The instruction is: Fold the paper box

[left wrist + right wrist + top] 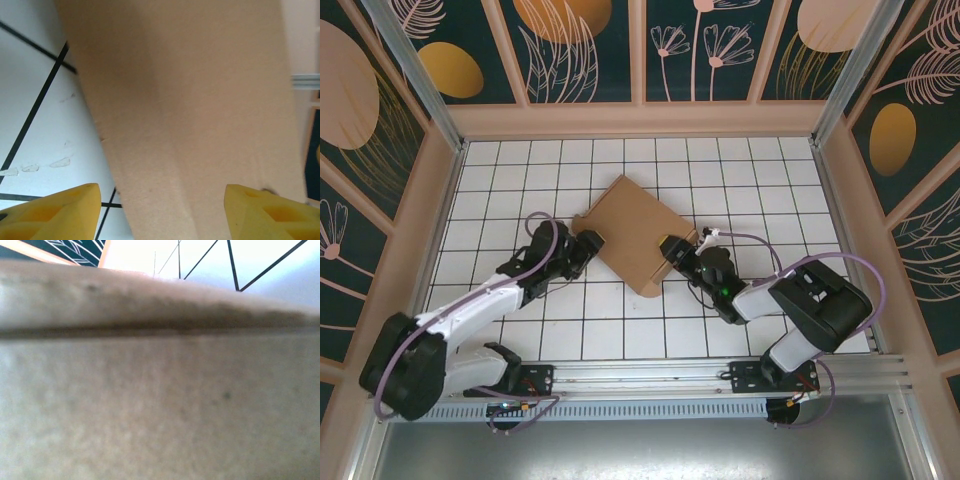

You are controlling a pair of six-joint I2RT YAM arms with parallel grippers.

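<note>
The paper box [632, 228], plain brown cardboard, lies turned cornerwise on the white gridded table [510, 170], between the two grippers. The left gripper [588, 246] sits at its left corner, yellow fingers [55, 212] spread wide either side of the cardboard edge, the left one clear of it. The right gripper [673, 247] meets the box's right edge; whether its jaws grip or gape I cannot tell.
</note>
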